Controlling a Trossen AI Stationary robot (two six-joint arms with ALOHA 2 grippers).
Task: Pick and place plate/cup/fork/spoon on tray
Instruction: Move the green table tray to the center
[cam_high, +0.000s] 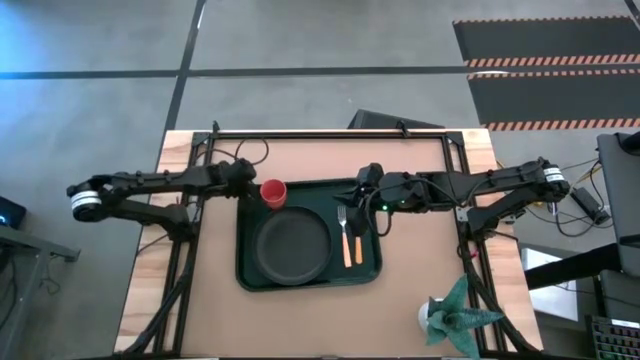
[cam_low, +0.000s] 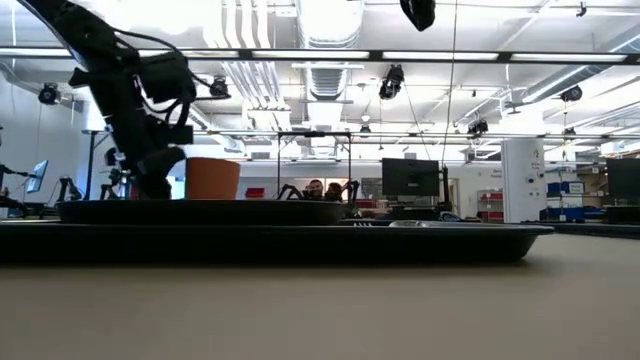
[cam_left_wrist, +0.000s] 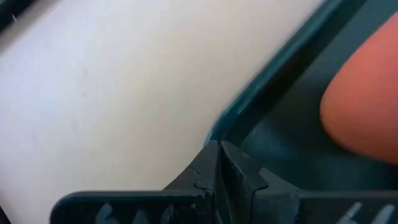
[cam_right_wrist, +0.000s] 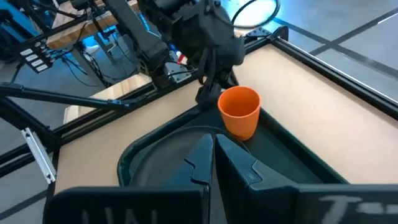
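Note:
The dark green tray (cam_high: 370, 268) lies mid-table. On it rest the dark plate (cam_high: 292, 245), the red cup (cam_high: 273, 193) upright in its far left corner, and the orange-handled fork (cam_high: 346, 240) and spoon (cam_high: 358, 238) side by side on its right part. My left gripper (cam_high: 250, 182) is shut just left of the cup, fingers pointing down at the tray's corner rim (cam_left_wrist: 261, 81). It also shows in the right wrist view (cam_right_wrist: 208, 93) beside the cup (cam_right_wrist: 239, 112). My right gripper (cam_high: 366, 192) is shut and empty, raised above the tray's far right part (cam_low: 418, 12). My left gripper's shut fingertips (cam_left_wrist: 219, 155) stand right at the tray's rim (cam_left_wrist: 214, 127) at its far left corner, coming from above. I cannot tell whether they touch the rim. They are apart from the cup (cam_left_wrist: 367, 106).
A green spiky plant figure (cam_high: 455, 315) stands at the table's near right. Dark frame bars (cam_high: 330, 133) run along the far edge and the sides. Bare tabletop (cam_high: 300, 320) lies in front of the tray.

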